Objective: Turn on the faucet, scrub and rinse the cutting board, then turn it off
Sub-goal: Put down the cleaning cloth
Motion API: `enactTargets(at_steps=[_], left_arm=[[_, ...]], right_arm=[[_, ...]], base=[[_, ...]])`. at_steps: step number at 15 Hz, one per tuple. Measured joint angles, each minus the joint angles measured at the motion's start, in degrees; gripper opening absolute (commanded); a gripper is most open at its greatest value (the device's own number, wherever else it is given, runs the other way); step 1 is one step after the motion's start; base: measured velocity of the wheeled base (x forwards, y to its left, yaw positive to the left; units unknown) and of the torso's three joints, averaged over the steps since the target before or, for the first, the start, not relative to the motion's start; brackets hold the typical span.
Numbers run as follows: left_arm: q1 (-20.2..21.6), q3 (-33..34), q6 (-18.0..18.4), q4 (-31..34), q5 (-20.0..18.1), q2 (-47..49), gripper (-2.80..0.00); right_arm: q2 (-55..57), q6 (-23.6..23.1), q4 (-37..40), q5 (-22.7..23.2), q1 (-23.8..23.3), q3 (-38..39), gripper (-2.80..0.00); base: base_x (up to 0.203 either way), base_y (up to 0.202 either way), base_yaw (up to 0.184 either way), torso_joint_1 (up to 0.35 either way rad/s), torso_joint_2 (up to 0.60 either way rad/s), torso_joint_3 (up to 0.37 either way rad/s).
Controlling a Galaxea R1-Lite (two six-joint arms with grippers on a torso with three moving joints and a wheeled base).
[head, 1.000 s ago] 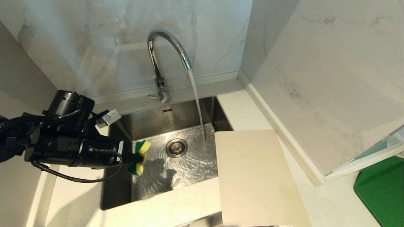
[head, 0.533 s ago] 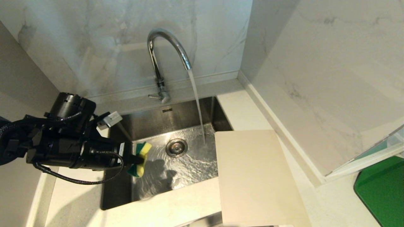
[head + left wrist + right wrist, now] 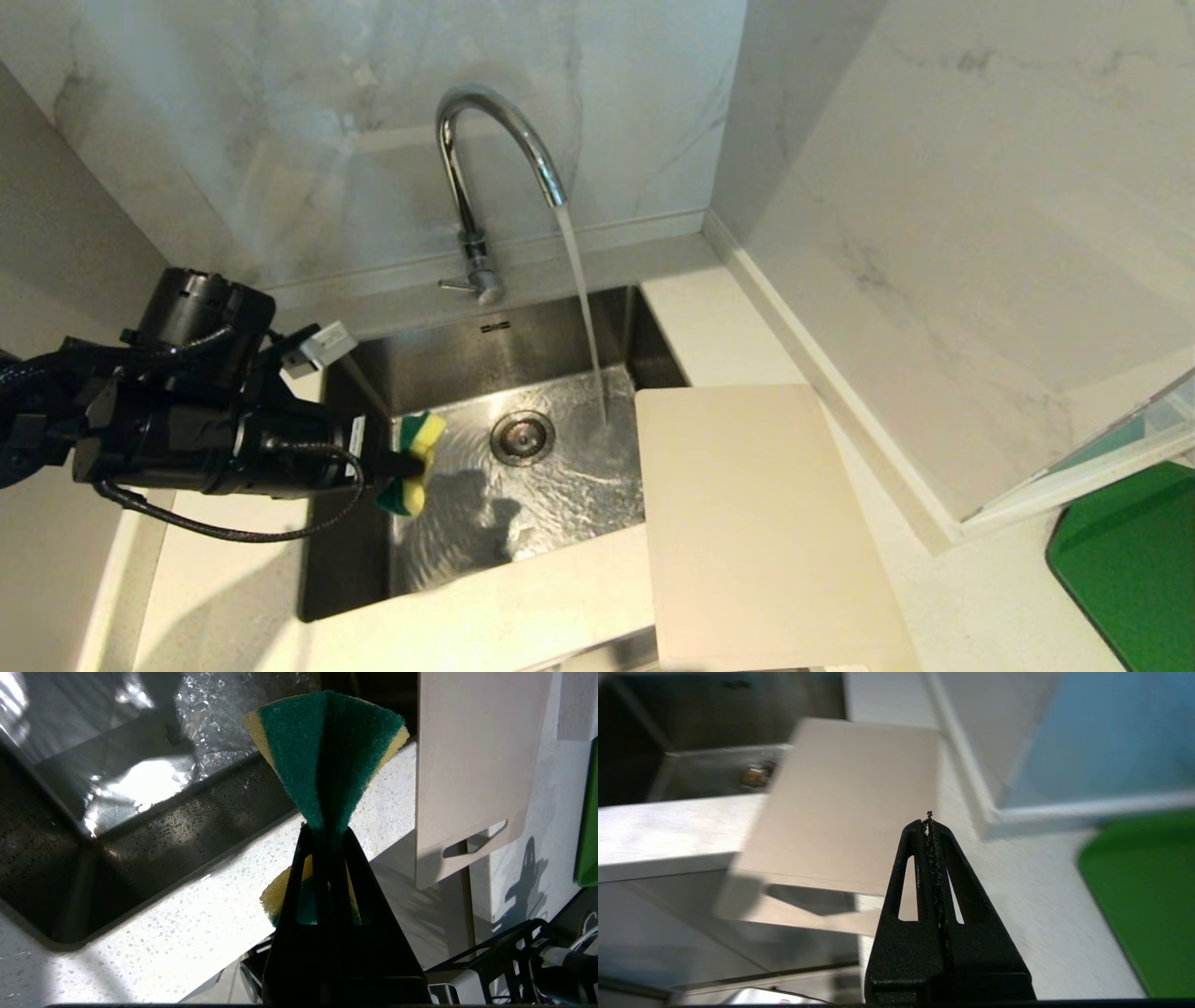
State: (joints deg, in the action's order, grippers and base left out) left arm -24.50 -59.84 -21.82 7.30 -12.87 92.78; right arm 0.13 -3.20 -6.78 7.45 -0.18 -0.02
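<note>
Partly cut off, cutting board [image 3: 756, 523] near edge, right hand [image 3: 930, 823] perhaps above.

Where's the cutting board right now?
In the head view the cutting board lies flat on the counter right of the sink, its left edge overhanging the basin, beside the running water from the faucet.
</note>
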Motion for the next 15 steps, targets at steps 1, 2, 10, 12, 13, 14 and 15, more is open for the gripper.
enactTargets(at_steps=[1,2,10,12,13,14,15], left_arm=[[0.0,0.0,0.0,0.0,0.4,-0.4,-2.80],[0.0,0.0,0.0,0.0,1.0,-0.9,-2.80],[1.9,-0.2,0.3,0.7,3.6,-2.8,-2.80],[2.1,-0.3,3.8,2.3,6.3,-2.8,-2.80],[2.7,-0.3,7.2,3.8,8.1,-2.8,-2.80],[3.6,-0.2,11.5,5.8,10.7,-2.7,-2.80],[4.9,-0.2,15.6,7.9,13.7,-2.5,-2.80]], right_arm=[[-0.1,-0.3,1.5,-2.4,0.0,0.0,-2.80],[-0.1,-0.4,3.5,-4.2,0.0,0.0,-2.80],[-0.1,3.0,7.0,-7.1,0.0,0.0,-2.80],[-0.1,3.0,7.0,-7.1,0.0,0.0,-2.80],[-0.1,3.0,7.0,-7.1,0.0,0.0,-2.80],[-0.1,3.0,6.9,-7.1,0.0,0.0,-2.80],[-0.1,3.0,7.0,-7.2,0.0,0.0,-2.80]], base=[[0.000,0.000,0.000,0.000,0.00,0.000],[0.000,0.000,0.000,0.000,0.00,0.000],[0.000,0.000,0.000,0.000,0.00,0.000],[0.000,0.000,0.000,0.000,0.00,0.000],[0.000,0.000,0.000,0.000,0.00,0.000],[0.000,0.000,0.000,0.000,0.00,0.000],[0.000,0.000,0.000,0.000,0.00,0.000]])
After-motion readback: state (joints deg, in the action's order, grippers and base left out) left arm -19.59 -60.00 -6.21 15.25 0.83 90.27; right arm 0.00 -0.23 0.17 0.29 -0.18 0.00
